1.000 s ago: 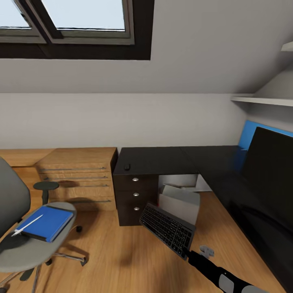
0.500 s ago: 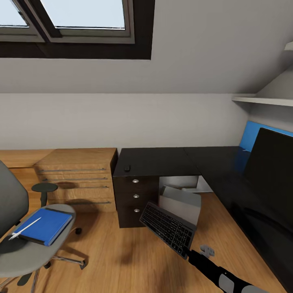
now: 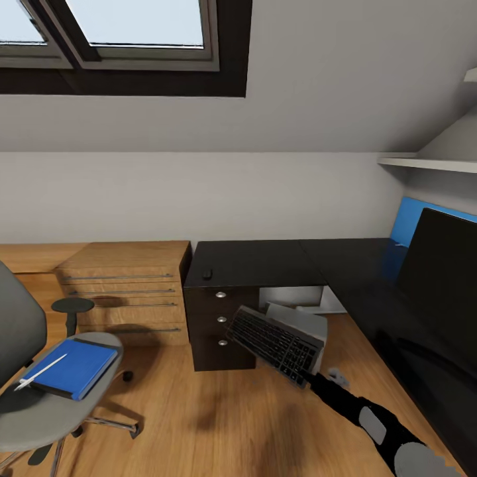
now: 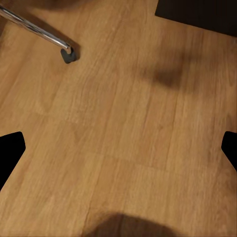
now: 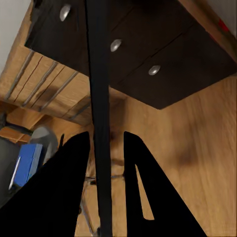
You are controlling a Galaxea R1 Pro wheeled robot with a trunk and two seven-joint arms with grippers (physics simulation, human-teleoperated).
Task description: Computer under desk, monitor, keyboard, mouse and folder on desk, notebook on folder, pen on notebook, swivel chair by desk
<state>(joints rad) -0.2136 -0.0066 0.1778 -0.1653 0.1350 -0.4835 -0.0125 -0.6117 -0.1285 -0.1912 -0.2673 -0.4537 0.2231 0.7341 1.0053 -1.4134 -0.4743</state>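
Note:
My right gripper (image 3: 309, 382) is shut on a corner of the slim black keyboard (image 3: 273, 344), holding it tilted in the air in front of the desk's drawer unit (image 3: 218, 318). In the right wrist view the keyboard (image 5: 98, 89) runs edge-on between the fingers (image 5: 69, 187). The glossy black desk (image 3: 265, 260) carries the mouse (image 3: 207, 272) and, at the right, the monitor (image 3: 442, 285). The grey computer (image 3: 303, 326) stands under it. On the swivel chair (image 3: 33, 404) lies the blue folder (image 3: 71, 366) with the pen (image 3: 42, 371) on top. The notebook is hidden. My left gripper (image 4: 118, 148) hangs open over floor.
A light-wood drawer chest (image 3: 126, 288) stands left of the desk. A blue upright panel (image 3: 405, 222) leans behind the monitor, below a wall shelf (image 3: 424, 162). A chrome chair leg with castor (image 4: 66, 53) lies near my left gripper. Wooden floor (image 3: 212, 417) stretches between chair and desk.
My right arm has raised the keyboard and carried it closer to the desk's drawer unit. The view has barely shifted, and the chair still sits at the left in the picture.

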